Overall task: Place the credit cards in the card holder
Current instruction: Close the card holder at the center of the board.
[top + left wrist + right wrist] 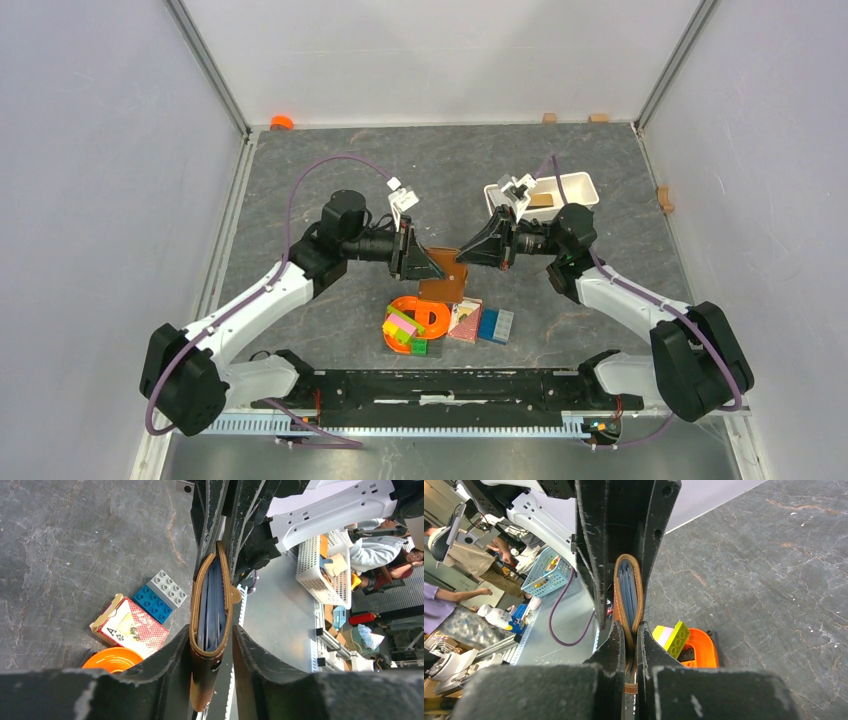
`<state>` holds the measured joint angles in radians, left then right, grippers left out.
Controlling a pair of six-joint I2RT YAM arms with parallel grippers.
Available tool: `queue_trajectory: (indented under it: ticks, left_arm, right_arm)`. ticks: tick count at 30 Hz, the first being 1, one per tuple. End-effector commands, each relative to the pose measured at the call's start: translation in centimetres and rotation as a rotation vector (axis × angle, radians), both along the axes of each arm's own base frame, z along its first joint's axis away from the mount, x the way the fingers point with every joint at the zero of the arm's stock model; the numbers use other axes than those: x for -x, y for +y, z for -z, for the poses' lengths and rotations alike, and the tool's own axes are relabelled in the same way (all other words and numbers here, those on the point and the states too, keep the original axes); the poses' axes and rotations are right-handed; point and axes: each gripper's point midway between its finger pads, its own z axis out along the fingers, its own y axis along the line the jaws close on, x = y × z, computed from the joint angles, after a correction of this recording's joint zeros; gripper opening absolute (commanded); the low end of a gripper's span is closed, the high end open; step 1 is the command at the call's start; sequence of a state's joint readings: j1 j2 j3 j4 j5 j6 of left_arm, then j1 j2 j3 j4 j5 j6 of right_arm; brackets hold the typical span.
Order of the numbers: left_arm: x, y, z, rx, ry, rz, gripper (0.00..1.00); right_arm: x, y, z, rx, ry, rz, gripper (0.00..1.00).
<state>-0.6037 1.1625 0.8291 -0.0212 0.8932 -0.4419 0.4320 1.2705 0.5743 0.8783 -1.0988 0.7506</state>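
Top external: right end effector (463,255), arm reaching inward, seemingly pinches card holder (447,287).

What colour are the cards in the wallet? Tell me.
Blue; the credit cards inside the card holder show best in left wrist view.

Legible marking: a single letter "A" printed near one corner of the red playing-card pack (131,628), seen in the left wrist view. No other text, brand, number or label resolves in any view.
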Motion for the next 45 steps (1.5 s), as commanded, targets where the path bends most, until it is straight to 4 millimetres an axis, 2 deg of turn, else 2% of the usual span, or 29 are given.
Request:
queue_trajectory:
  ticks: [1,5,7,10,11,15,17,19,23,27,31,32,34,38,41,45]
  left_arm:
    - [1.2,-0.2,0.6,-0.027,-0.021,0.061,0.30]
    - [1.0,-0.3,1.2,-0.058,-0.041,0.050,0.03]
    - [0.3,0.0,1.3,-0.088,-0.068,0.009,0.02]
    - [-1.2,0.6,1.4,-0.132,-0.115,-0.078,0.02]
    - [-1.6,0.8,1.1,-0.136,-0.126,-0.104,0.02]
    - [-3.9,1.7,-0.2,-0.108,-0.122,-0.214,0.02]
    - [-4.9,2.2,-0.3,-0.108,-0.107,-0.262,0.02]
    - [-5.6,2.7,-0.3,-0.114,-0.096,-0.299,0.02]
    - [-7.6,3.3,0.7,-0.179,-0.072,-0.403,0.02]
    - [-10.3,2.7,2.3,-0.221,0.034,-0.496,0.02]
    - [-12.4,1.0,4.1,-0.245,0.130,-0.524,0.02]
    - [-12.8,0.7,4.7,-0.257,0.151,-0.526,0.02]
    - [-13.1,-0.2,6.4,-0.280,0.207,-0.517,0.02]
    - [-13.1,-2.0,9.6,-0.326,0.299,-0.479,0.02]
    - [-13.2,-2.6,10.9,-0.346,0.339,-0.470,0.02]
    - [-13.2,-3.0,12.8,-0.374,0.387,-0.458,0.02]
  right_arm:
    - [-0.9,-0.1,-2.7,-0.040,-0.111,0.039,0.00]
    - [-1.8,-0.3,-2.5,-0.019,-0.119,0.094,0.00]
    - [-2.7,-0.6,-2.2,0.021,-0.142,0.158,0.03]
    - [-4.9,-1.7,-0.5,0.150,-0.174,0.304,0.19]
    - [-5.5,-2.3,-0.1,0.179,-0.188,0.353,0.28]
    - [-7.4,-4.5,1.4,0.281,-0.176,0.537,0.77]
    - [-7.8,-5.3,1.3,0.312,-0.198,0.583,0.90]
    - [-8.8,-6.5,1.7,0.368,-0.175,0.663,0.98]
    - [-10.3,-8.6,1.2,0.411,-0.148,0.812,0.98]
    - [-10.5,-10.9,0.0,0.298,-0.233,0.973,0.98]
    - [-11.0,-14.7,1.7,0.298,-0.184,1.195,0.98]
    - [-10.9,-14.7,2.4,0.341,-0.177,1.181,0.98]
    - [-10.7,-13.8,3.3,0.380,-0.164,1.114,0.98]
    - [-9.0,-8.9,4.7,0.328,-0.129,0.826,0.96]
    - [-8.6,-7.1,6.6,0.350,-0.047,0.714,0.88]
    - [-8.7,-5.7,9.3,0.402,0.052,0.640,0.77]
